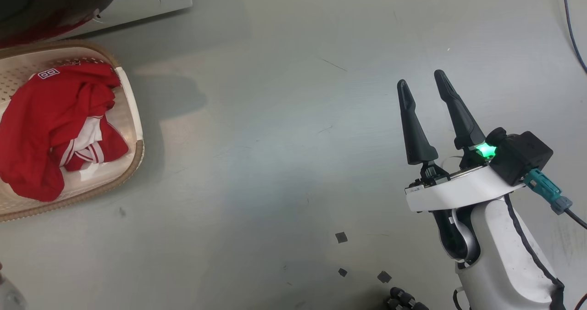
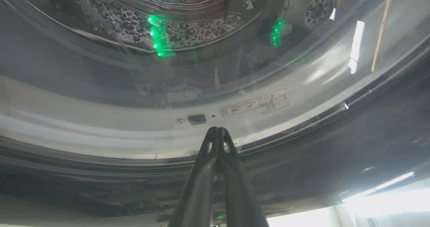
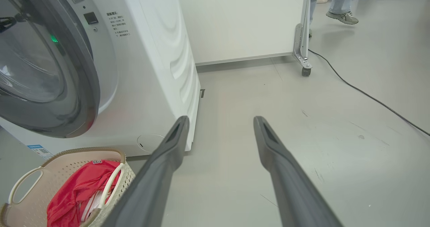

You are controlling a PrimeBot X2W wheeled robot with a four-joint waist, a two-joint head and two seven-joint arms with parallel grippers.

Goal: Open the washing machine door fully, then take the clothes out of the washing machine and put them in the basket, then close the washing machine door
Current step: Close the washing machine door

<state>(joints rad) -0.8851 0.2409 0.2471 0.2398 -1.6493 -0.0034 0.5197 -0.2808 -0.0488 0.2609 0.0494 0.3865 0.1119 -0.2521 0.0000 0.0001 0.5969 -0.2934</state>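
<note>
**Laundry in the basket, door left to finish**

We are reading the head view from the left. The basket [image 1: 136, 131] is sitting at nine o'clock on the floor [image 1: 275, 163] with the clothes [image 1: 50, 126] heaped inside it, so we are judging the unloading done. A white tag [image 1: 48, 74] on the red fabric is showing what reads as an 8 or a B. At four o'clock the right gripper [image 1: 421, 78] is hanging with its fingers spread, grasping nothing.

In the left wrist view the left gripper [image 2: 217, 129] is pinched tight on nothing. Its tips seem to be touching the rim of the washing machine door [image 2: 302, 86], and the drum [image 2: 168, 18] is showing bare through the glass.

In the right wrist view the washing machine [image 3: 151, 69] is standing at ten o'clock, its door hanging ajar. It is not latched, so we are counting the closing as what is left. The printed lines [image 3: 119, 24] beside the porthole, the blue label [image 3: 35, 146] at the machine's foot and the sticker [image 2: 255, 102] just past the left fingertips are too small to read.
</note>
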